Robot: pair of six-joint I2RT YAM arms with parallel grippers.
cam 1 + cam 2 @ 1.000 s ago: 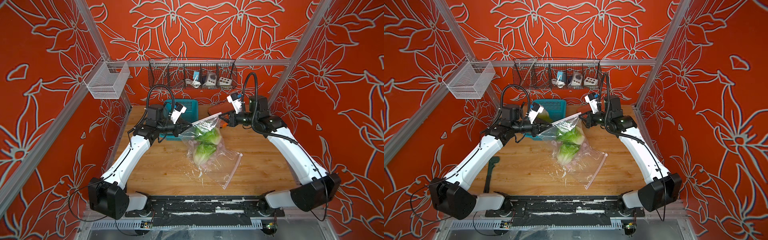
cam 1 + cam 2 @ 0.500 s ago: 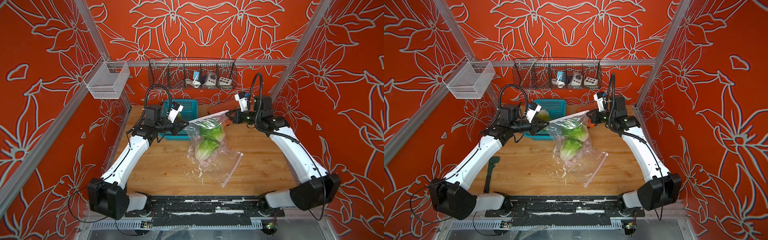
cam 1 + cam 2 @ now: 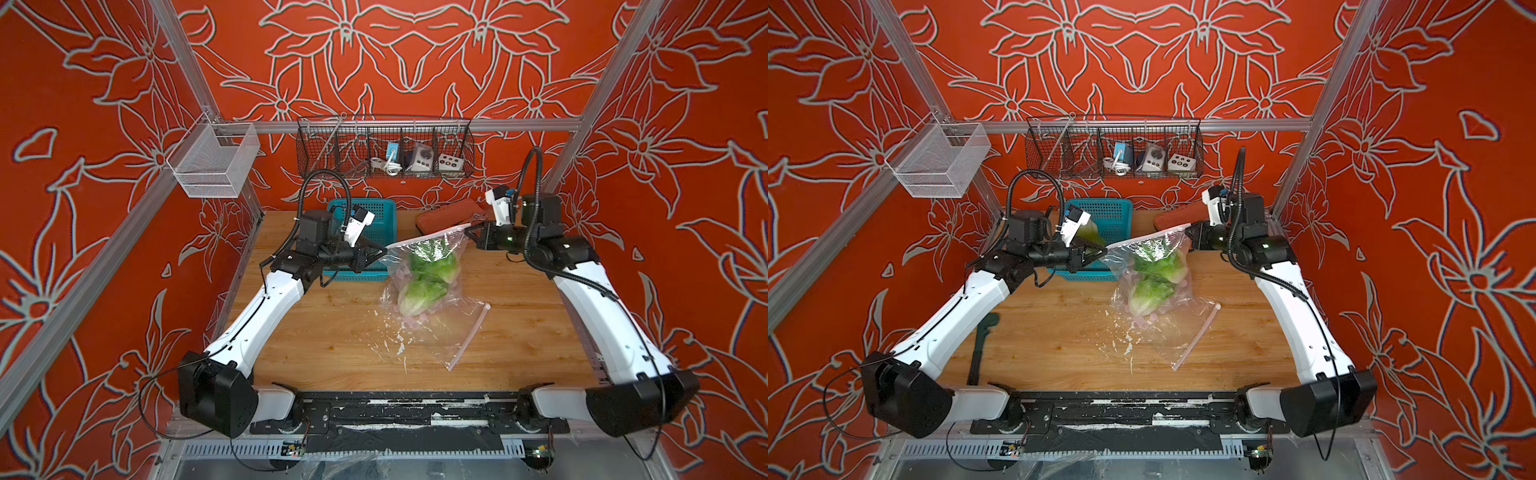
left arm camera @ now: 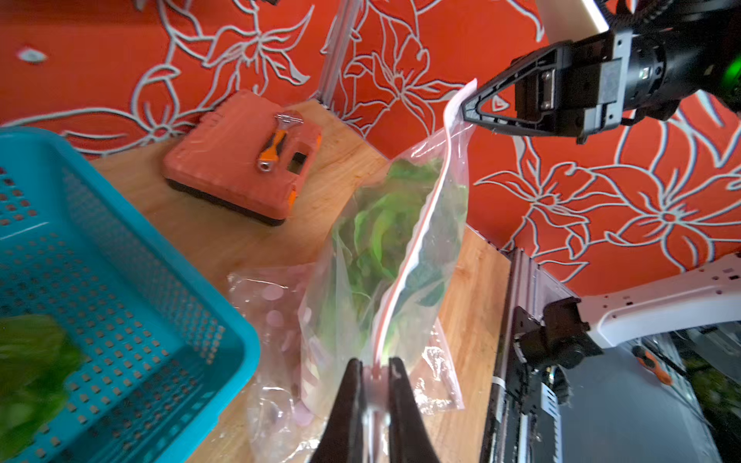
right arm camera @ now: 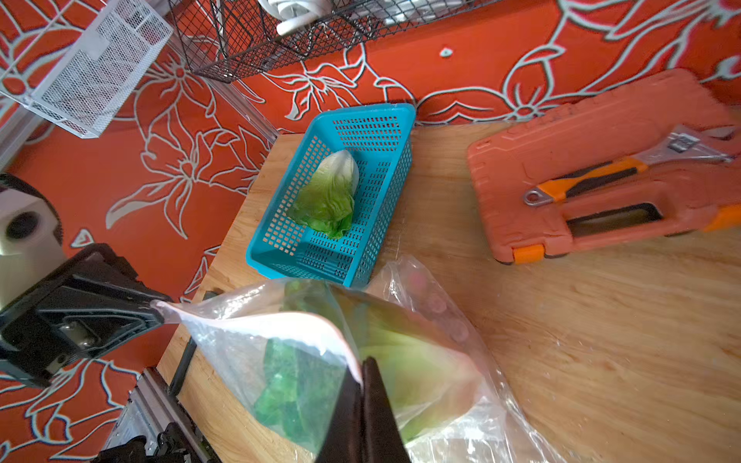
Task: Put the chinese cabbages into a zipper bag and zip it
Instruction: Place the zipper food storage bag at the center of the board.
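While left claw (image 3: pixel 383 249), right claw (image 3: pixel 468 229) pinch zipper bag (image 3: pixel 455 249) ends, cabbages (image 3: pixel 432 267) sag between.

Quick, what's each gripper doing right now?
The left gripper is shut on the bag rim.
The right gripper is shut on the rim's other end.

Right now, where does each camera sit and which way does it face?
Top views: high over the base, facing down and back; left arm, right arm, bag, table.
Left wrist: on left arm, past left gripper along bag to right gripper.
Right wrist: on right arm, past right gripper to basket, cabbage, left gripper.
All share the bag, pinched at both ends.
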